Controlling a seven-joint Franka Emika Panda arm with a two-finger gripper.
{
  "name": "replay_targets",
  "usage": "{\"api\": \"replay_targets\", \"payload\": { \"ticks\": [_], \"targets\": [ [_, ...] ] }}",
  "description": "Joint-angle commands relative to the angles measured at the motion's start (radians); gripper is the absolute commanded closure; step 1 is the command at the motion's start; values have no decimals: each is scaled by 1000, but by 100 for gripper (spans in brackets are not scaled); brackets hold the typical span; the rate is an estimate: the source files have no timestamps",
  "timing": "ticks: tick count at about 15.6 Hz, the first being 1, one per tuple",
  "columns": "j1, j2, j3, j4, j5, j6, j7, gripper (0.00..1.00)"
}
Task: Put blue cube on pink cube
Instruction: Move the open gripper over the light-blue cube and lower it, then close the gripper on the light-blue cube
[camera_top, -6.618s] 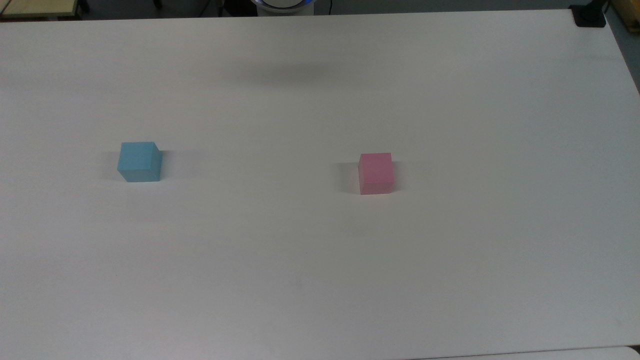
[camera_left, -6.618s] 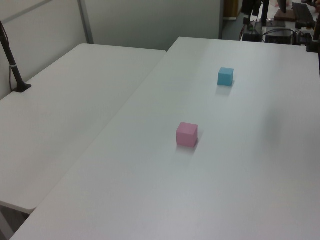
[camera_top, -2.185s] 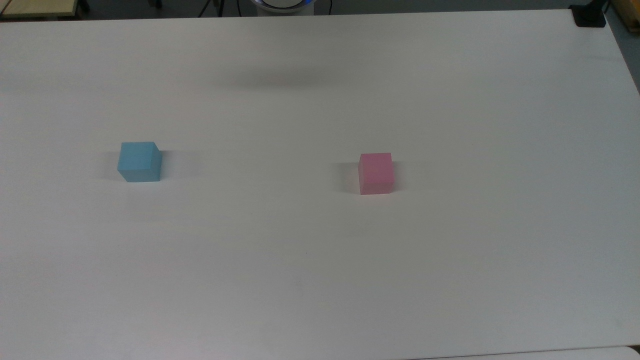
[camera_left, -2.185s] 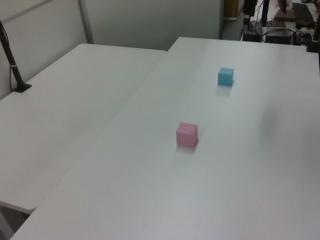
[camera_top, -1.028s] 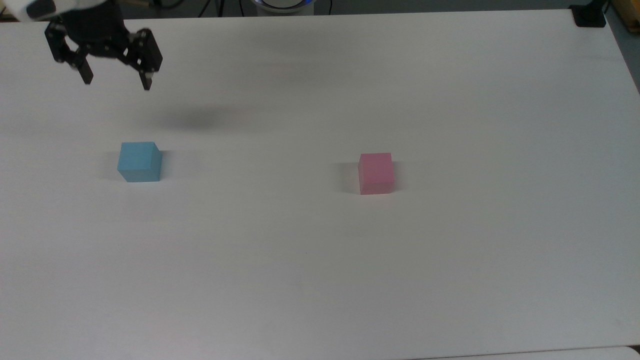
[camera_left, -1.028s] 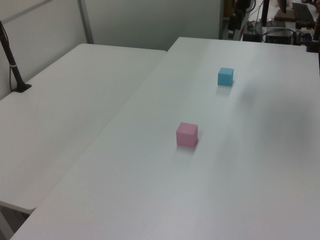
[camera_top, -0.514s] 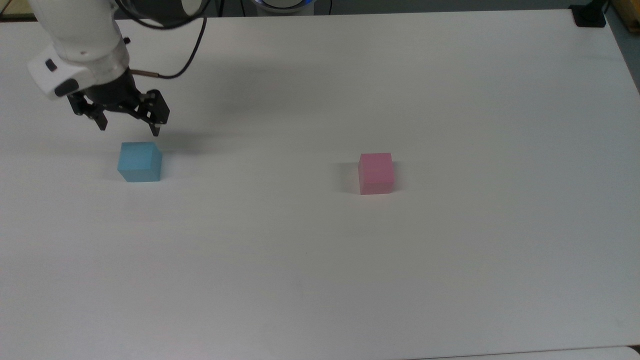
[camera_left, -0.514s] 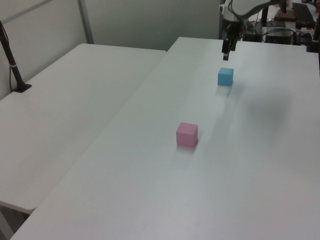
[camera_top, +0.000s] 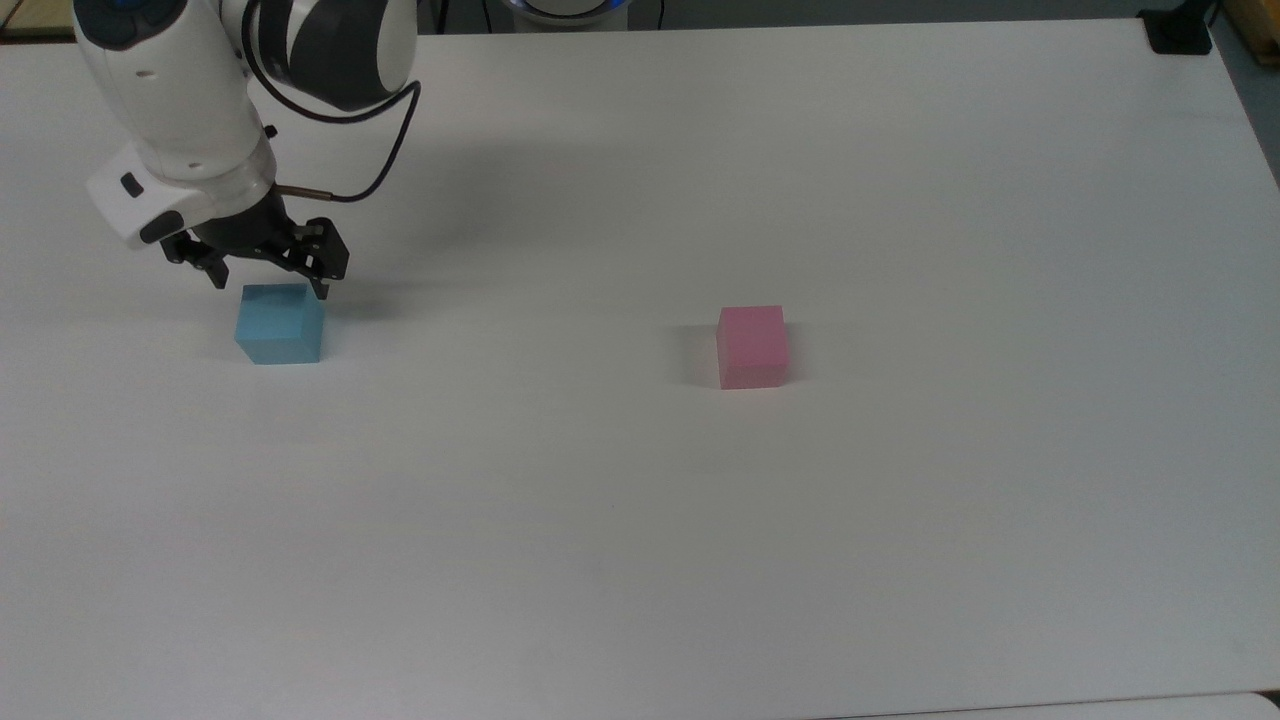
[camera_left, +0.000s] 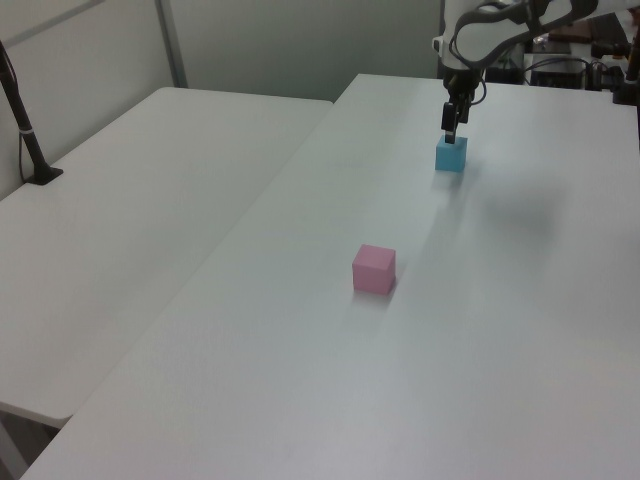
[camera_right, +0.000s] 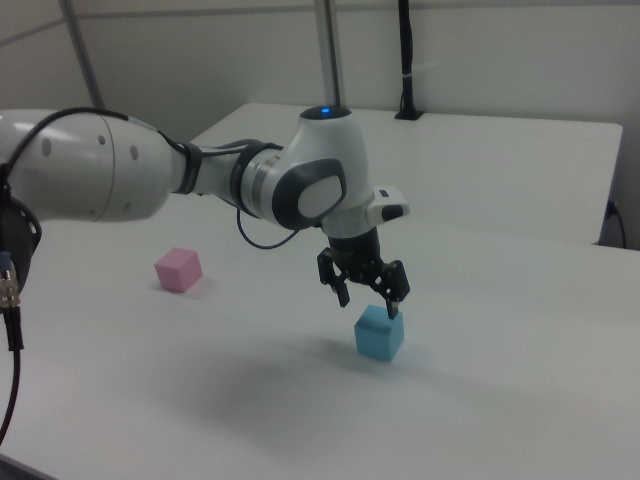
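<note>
Left view first, and nearest the camera sits the pink cube (camera_left: 374, 269), alone on the white table (camera_left: 300, 380), untouched and waiting for its partner. Further back along the same table is the blue cube (camera_left: 451, 154), flat on the surface, well apart from the pink one. And right on top of it, here is the gripper (camera_left: 451, 127), hanging from the white arm (camera_left: 480, 35) with its black fingers pointing straight down.

The right view gives the better look: the gripper (camera_right: 369, 298) is spread wide, nothing held, fingertips hovering just above the blue cube (camera_right: 379, 333). One fingertip looks level with the cube's top edge, the other stands off to the side.

So the key relation: the blue cube (camera_top: 279, 323) lies directly beneath the gripper (camera_top: 270, 287), perhaps a touch toward the bottom of the top view, and the finger gap looks wider than the cube. A short straight drop should straddle it. Then comes the long carry toward the top view's right, where the pink cube (camera_top: 751, 346) sits. Nothing stacked yet.
</note>
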Motion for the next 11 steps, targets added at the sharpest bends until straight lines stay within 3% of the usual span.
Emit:
{"api": "replay_targets", "payload": {
  "ticks": [1, 6, 7, 8, 10, 11],
  "targets": [
    [-3, 28, -3, -18, -27, 49, -16, 0],
    [-15, 54, -3, -18, -43, 80, -14, 1],
    [-18, 54, -3, -18, -43, 80, -14, 11],
    [-18, 54, -3, -18, -41, 78, -13, 30],
    [-18, 54, -3, -18, -33, 77, -10, 47],
    [-18, 52, -3, -16, -30, 77, 1, 49]
  ]
}}
